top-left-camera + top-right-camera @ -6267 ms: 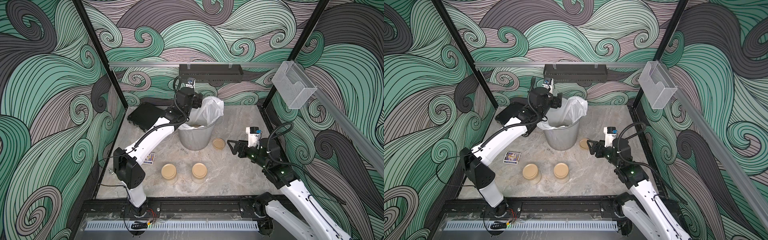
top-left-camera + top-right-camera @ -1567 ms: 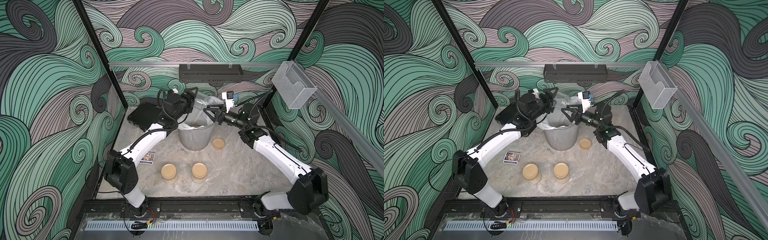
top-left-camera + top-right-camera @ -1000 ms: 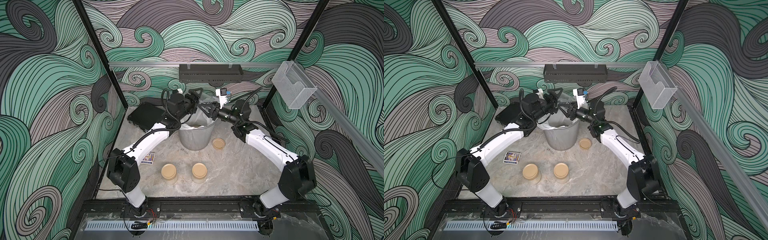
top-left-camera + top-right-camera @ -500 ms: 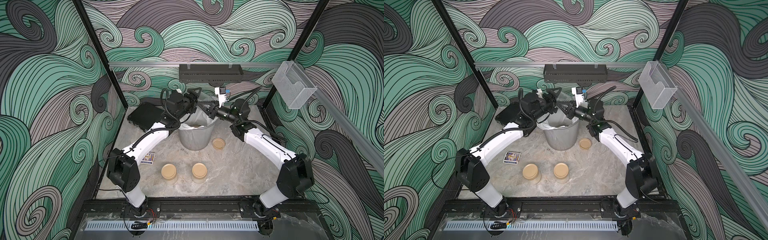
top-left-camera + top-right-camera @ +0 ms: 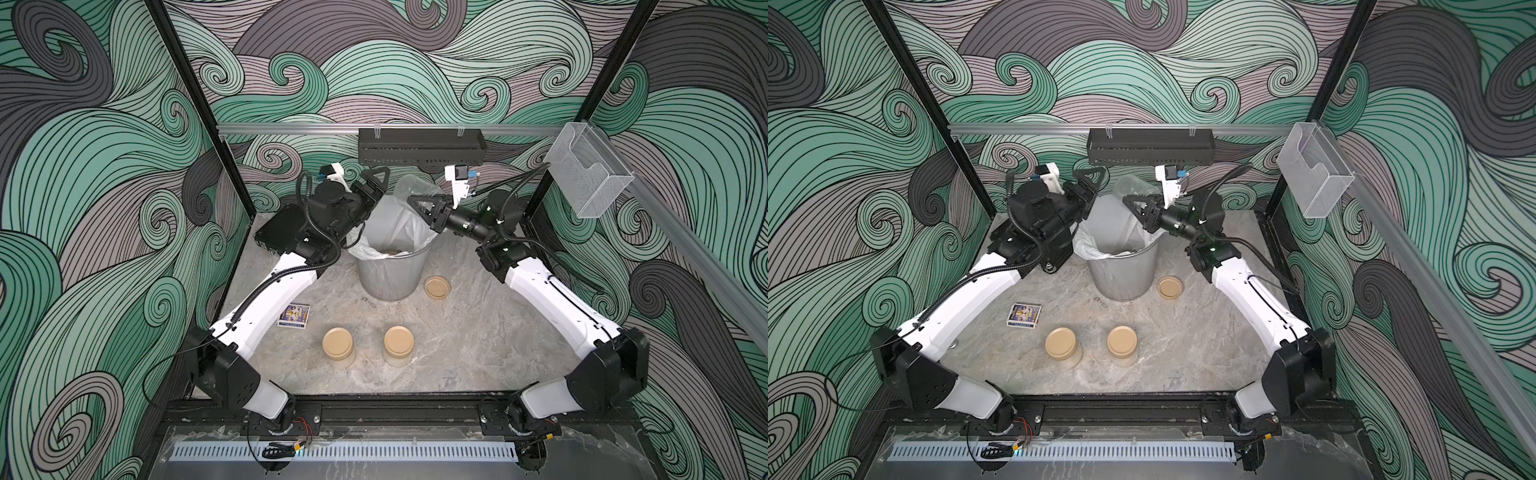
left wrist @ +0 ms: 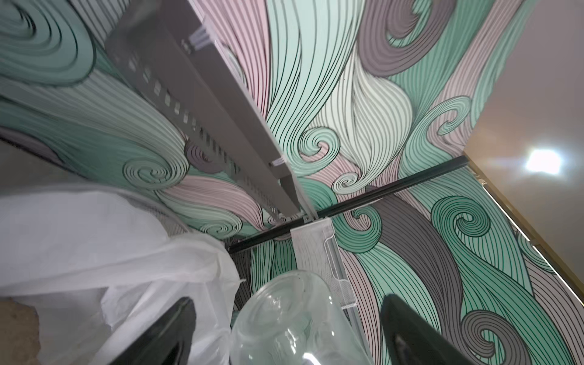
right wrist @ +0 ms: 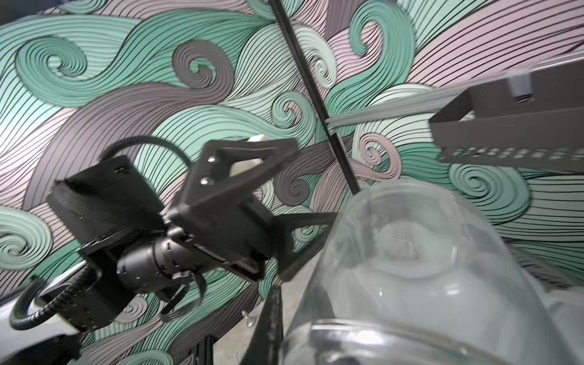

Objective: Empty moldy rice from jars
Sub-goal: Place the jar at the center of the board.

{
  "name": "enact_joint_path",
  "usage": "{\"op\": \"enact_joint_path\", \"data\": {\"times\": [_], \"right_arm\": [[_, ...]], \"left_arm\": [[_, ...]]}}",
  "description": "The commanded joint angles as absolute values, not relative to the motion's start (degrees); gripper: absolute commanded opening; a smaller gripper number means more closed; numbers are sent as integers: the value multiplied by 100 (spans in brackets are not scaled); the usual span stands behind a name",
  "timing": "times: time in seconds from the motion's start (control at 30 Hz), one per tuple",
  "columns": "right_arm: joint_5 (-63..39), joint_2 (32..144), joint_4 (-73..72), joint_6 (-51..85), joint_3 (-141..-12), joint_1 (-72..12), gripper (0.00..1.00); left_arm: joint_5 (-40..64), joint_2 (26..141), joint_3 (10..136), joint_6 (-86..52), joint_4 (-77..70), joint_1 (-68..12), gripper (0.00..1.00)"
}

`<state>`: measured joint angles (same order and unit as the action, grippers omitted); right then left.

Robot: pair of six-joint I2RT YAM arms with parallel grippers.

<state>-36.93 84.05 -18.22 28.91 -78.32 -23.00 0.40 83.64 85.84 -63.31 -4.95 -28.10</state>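
Note:
A clear, empty-looking jar (image 5: 415,187) hangs tilted over the silver mesh bin (image 5: 388,274), with my right gripper (image 5: 420,204) shut on it. In the right wrist view a dark finger (image 7: 271,328) lies against the jar's glass wall (image 7: 426,268). My left gripper (image 5: 380,187) is open just left of the jar. Its fingers (image 6: 167,335) stand well off the glass (image 6: 294,319) on either side. A beige patch of moldy rice (image 5: 392,252) lies in the bin's white liner. Two jars (image 5: 338,343) (image 5: 398,341) with tan lids stand at the front.
A loose tan lid (image 5: 436,286) lies right of the bin. A small printed card box (image 5: 294,316) lies by the left arm. A black box (image 5: 282,226) sits back left. On the back rail hangs a black rack (image 5: 419,146), and on the right rail a clear holder (image 5: 586,174).
The right arm has come from low on the right up to the bin, and its jaws have closed on the jar. The left gripper, which held the jar over the bin, now stands open beside it.

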Motion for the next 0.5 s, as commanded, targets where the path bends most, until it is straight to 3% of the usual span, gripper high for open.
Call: {"op": "enact_joint_path", "data": {"times": [0.0,0.23,0.47], "right_arm": [[-3456,8062,-1687,2627,-8239,-2147,0],[-3245,7642,-304,2022,-8587,-1860,0],[-2337,7145,1714,1412,-8518,-1582,0]], "left_arm": [[-228,8191,8679,-5745,-312,-2707,92],[-316,7673,8603,-4821,313,-2516,93],[-660,7009,7985,-3711,554,-2443,94]]}}
